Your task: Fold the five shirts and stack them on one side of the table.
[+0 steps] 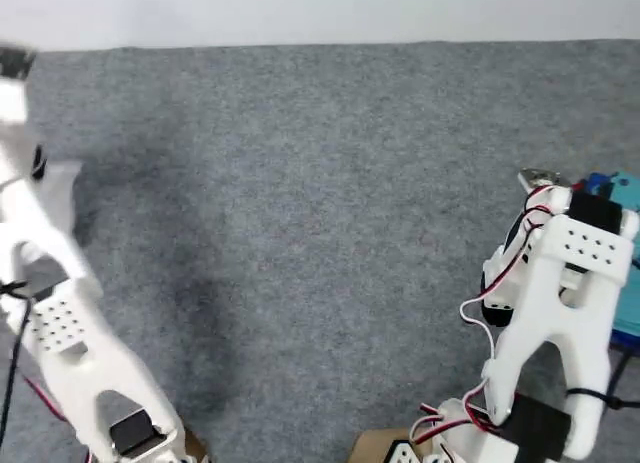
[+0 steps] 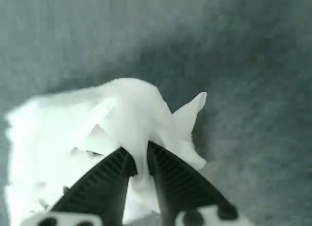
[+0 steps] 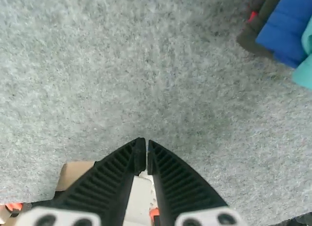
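Two arms stand at the near edge of the grey table, the left arm along its left border and the right arm by its right border. The left gripper has its jaws drawn narrow, pinching a raised fold of the white shirt. The rest of that shirt lies crumpled on the table's felt surface, spreading out to one side of the jaws, with a pointed flap sticking up on the other side. The right gripper hangs above bare felt with its jaws pressed together and nothing between them. A stack of folded shirts sits at the table's right edge, just beside the right arm. In the right wrist view the stack shows a blue layer, a teal one and a dark one with a red trace, well apart from the jaw tips. A tan cardboard piece lies at the table's near edge, beneath the right gripper.
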Controlling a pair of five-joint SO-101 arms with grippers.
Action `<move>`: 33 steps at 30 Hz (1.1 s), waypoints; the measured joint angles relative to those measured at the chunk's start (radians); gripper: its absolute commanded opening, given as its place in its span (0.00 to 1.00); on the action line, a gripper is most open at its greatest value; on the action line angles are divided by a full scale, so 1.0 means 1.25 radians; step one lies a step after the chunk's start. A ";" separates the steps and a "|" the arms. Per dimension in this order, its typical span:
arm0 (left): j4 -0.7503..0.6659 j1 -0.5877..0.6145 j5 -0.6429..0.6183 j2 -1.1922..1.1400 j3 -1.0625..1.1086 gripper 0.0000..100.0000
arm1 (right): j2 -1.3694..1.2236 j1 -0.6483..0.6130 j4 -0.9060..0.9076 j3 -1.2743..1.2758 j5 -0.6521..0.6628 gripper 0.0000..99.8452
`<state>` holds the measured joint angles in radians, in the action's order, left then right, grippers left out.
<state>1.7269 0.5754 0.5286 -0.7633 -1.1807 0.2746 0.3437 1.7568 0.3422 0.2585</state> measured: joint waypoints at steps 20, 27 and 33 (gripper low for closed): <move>0.006 -0.551 -0.133 0.642 0.311 0.00 | 0.083 0.000 0.000 0.000 0.000 0.01; -0.075 -0.287 -0.130 0.528 0.698 0.09 | 0.083 -0.083 0.000 0.000 0.000 0.01; -0.157 -0.125 -0.050 0.344 0.857 0.15 | 0.083 -0.242 0.000 0.000 0.000 0.07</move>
<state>1.5305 0.4189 0.4657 -0.3337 -0.1097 0.3790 0.0414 1.7568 0.3422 0.2585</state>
